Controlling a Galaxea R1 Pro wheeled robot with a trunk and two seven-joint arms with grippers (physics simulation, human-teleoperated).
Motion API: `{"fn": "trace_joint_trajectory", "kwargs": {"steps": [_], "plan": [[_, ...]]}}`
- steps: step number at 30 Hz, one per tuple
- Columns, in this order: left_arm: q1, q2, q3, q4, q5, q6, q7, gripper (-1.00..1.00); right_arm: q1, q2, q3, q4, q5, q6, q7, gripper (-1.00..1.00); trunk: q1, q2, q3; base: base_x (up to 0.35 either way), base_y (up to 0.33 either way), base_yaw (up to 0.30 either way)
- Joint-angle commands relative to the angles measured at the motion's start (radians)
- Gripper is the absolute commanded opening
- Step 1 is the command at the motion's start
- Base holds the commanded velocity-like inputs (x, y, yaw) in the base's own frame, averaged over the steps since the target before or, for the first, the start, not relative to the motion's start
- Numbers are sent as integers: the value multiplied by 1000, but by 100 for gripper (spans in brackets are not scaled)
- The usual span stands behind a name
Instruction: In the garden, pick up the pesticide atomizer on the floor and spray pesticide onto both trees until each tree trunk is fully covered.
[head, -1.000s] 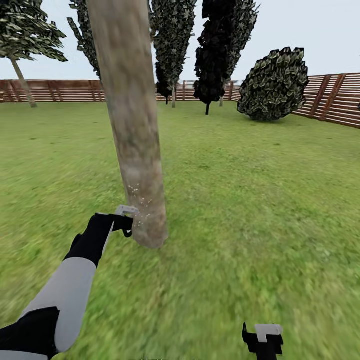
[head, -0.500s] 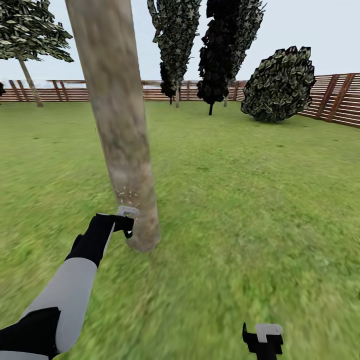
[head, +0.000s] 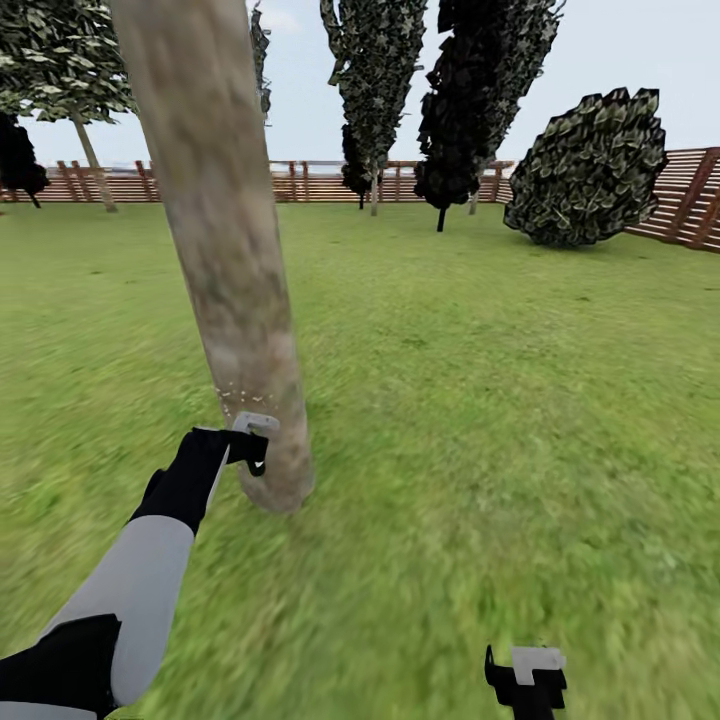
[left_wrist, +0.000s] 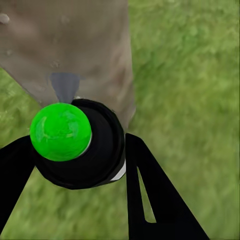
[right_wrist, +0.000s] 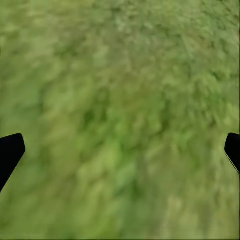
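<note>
The mottled grey-brown tree trunk (head: 230, 300) leans up through the left half of the head view. My left gripper (head: 252, 440) is held in front of its lower part, a little above the grass. In the left wrist view this gripper (left_wrist: 80, 172) is shut on the pesticide atomizer (left_wrist: 100, 155), a small black cylinder whose round top (left_wrist: 60, 131) shows bright green. The trunk (left_wrist: 75, 45) stands just beyond it. A few whitish pesticide specks (head: 235, 393) float at the bark above the gripper. My right gripper (head: 527, 675) hangs open low at the right, over bare grass (right_wrist: 120, 125).
Lawn (head: 500, 400) spreads all around the trunk. At the far left stands another tree (head: 60, 60) with a thin leaning trunk. Dark columnar trees (head: 470, 90) and a round bush (head: 590, 165) line the brown slat fence (head: 300, 185) at the back.
The whole view has shifted, with the background sliding right and the trunk drawing left. The speck cloud at the bark has thinned. Both arms hold the same pose in the picture.
</note>
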Motion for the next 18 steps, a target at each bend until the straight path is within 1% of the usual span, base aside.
{"fn": "trace_joint_trajectory", "kwargs": {"steps": [1, 3, 5, 8, 13, 18], "plan": [[1, 0, 0, 0, 0, 0, 0, -100, 0, 0, 0, 0, 0, 0, 0, 100, 0, 0, 0, 161, -262, 276], [1, 1, 1, 0, 0, 0, 0, -100, 0, 0, 0, 0, 0, 0, 0, 100, 0, 0, 0, 161, -262, 262], [1, 1, 2, 0, 0, 0, 0, -100, 0, 0, 0, 0, -1, 0, 1, 100, 0, 0, 0, 161, -262, 110], [3, 3, 3, 0, 0, 0, 0, -100, 0, 0, 0, 0, 0, 0, 0, 100, 0, 0, 0, 129, -263, 24], [3, 6, 3, -2, 0, 0, 0, -100, 0, 0, 0, 0, 0, 0, 0, 100, 0, 0, 0, 14, -272, 2], [4, 17, 3, 0, 0, 0, 2, -100, 0, 0, 0, 0, 0, 0, 0, 100, 0, 0, 0, 0, -274, 4]]}}
